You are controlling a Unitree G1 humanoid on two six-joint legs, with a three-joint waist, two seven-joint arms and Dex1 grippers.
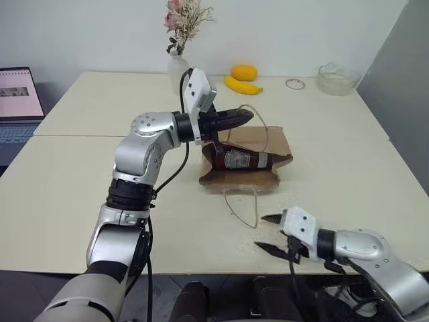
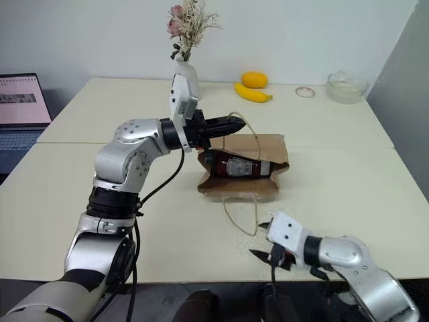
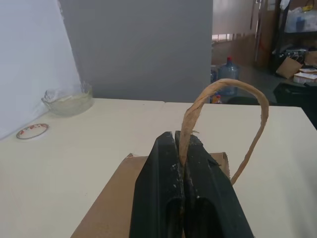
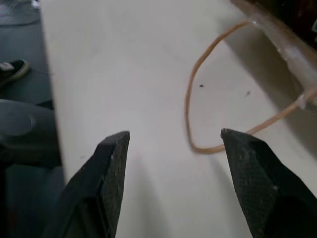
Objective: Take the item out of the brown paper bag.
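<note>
The brown paper bag (image 1: 263,140) lies flat in the middle of the table, its mouth held ajar. The item, a red sauce bottle (image 1: 238,159) with a white label, lies on its side inside the opening. My left gripper (image 1: 247,118) hovers level above the bag's left end, shut on the bag's upper cord handle (image 3: 224,87); the cord runs up between its fingertips (image 3: 166,141). The lower handle loop (image 1: 242,207) lies on the table toward me. My right gripper (image 1: 261,232) is at the table's front edge just short of that loop, open and empty, its fingers (image 4: 116,148) partly spread.
At the back stand a white vase of dried flowers (image 1: 177,67), a banana (image 1: 242,86), an orange fruit (image 1: 244,71), a small ring (image 1: 295,84) and a glass bowl (image 1: 337,78). A laptop (image 1: 17,100) sits at the far left.
</note>
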